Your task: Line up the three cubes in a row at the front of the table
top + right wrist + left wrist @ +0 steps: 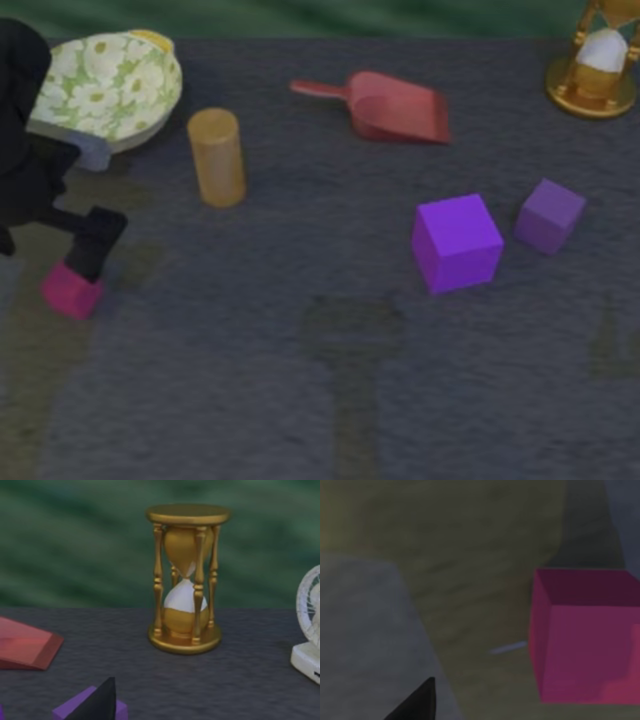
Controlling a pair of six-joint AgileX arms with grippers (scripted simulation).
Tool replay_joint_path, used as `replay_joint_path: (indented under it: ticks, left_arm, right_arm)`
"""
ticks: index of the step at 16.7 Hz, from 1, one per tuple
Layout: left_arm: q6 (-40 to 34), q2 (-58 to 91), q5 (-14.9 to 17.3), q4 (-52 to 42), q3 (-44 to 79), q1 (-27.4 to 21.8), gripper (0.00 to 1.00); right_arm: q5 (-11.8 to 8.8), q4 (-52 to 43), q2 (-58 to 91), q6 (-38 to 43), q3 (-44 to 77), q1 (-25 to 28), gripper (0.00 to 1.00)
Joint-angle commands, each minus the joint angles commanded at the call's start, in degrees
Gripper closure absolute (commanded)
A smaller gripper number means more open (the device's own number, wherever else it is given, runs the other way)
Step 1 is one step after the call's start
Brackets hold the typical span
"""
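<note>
Under the left gripper (88,262) lies the dark grey table (300,380), rough like carpet. The gripper sits low at the table's left side, and I cannot tell whether it is apart or together.

Just behind that gripper is a flowery bowl (110,88), lying tilted. A little farther back and off to the gripper's right stands the amber cylinder (217,157), upright. Farther right again, toward the back, lies a red scoop (395,105).

Far to the gripper's right is the bright violet cube (456,242), the biggest of the three cubes. Just beside it, a bit farther right, but not touching, is the dull purple cube (549,215).

Right at the gripper's tip is the little magenta-pink cube (71,290). The gripper touches or covers its top edge. The left wrist view shows this pink cube (587,640) close up on the table.

Way off in the back right corner stands a gold hourglass (597,62). The right wrist view shows the hourglass (187,580) and a white fan (310,630) beside it. The right gripper shows only as one dark tip there.
</note>
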Motion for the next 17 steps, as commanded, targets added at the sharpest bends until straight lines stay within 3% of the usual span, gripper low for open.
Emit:
replay_joint_path:
  ticks: [5,11,17]
  left_arm:
    - [0.1,5.2,0.0,12.6,-6.6,0.0,0.00]
    - [0.1,6.4,0.0,14.6,-8.0,0.0,0.00]
    - [0.1,6.4,0.0,14.6,-8.0,0.0,0.45]
  right_arm:
    - [0.0,0.0,0.0,0.0,0.0,0.0,0.00]
    - [0.0,0.0,0.0,0.0,0.0,0.0,0.00]
    - [0.0,0.0,0.0,0.0,0.0,0.0,0.00]
